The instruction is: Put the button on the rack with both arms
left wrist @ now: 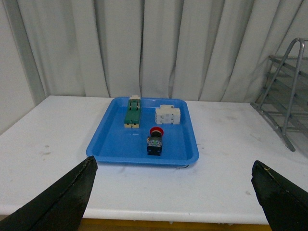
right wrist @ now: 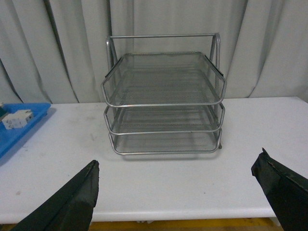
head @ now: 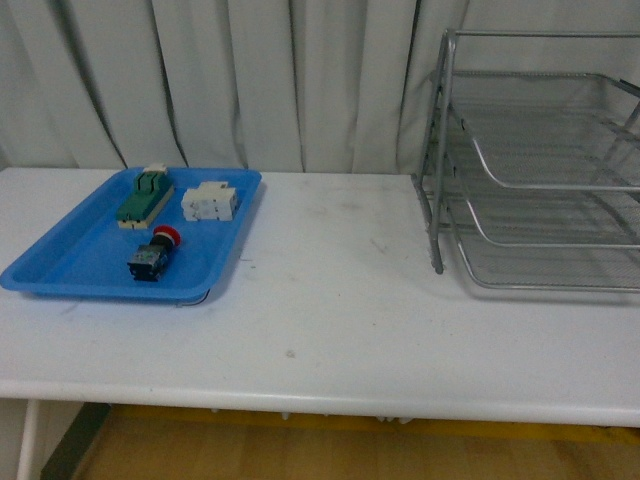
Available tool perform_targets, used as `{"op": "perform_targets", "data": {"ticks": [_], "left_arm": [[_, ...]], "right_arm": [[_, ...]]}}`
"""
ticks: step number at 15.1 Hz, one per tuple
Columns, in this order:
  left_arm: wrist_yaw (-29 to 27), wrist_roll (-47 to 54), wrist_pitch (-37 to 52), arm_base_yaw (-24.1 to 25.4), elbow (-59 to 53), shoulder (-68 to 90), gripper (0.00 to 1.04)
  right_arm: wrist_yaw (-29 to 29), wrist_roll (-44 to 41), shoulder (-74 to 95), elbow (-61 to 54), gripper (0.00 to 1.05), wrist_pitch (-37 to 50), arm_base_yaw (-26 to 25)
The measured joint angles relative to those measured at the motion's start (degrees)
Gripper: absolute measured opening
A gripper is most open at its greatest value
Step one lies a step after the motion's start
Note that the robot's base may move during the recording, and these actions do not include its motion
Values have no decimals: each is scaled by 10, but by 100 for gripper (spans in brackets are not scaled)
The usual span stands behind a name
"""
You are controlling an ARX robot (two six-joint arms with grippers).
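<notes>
Jaws on both of your arms stand spread wide with nothing between them. Your left gripper (left wrist: 173,164) hovers by the front edge of the desk (head: 330,330), facing the blue tray (left wrist: 120,144). Your right gripper (right wrist: 178,161) hovers by the same edge, facing the rack (right wrist: 163,91). You find the button (head: 152,256) inside the tray, near its front edge, lying on its side with the red cap turned toward the tray's back edge. Nearer that back edge lie a green-topped block (head: 143,197) and, beside it, a white component (head: 210,203), both apart from the button. The tray sits at the desk's left end. The rack stands at the right end, toward the back edge, well apart from the tray.
</notes>
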Motion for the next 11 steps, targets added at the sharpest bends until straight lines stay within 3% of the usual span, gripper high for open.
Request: {"op": "perform_targets", "data": {"ticks": [11], "left_arm": [[0, 0, 0, 0, 0, 0, 98]], "right_arm": [[0, 0, 0, 0, 98, 0, 0]]}}
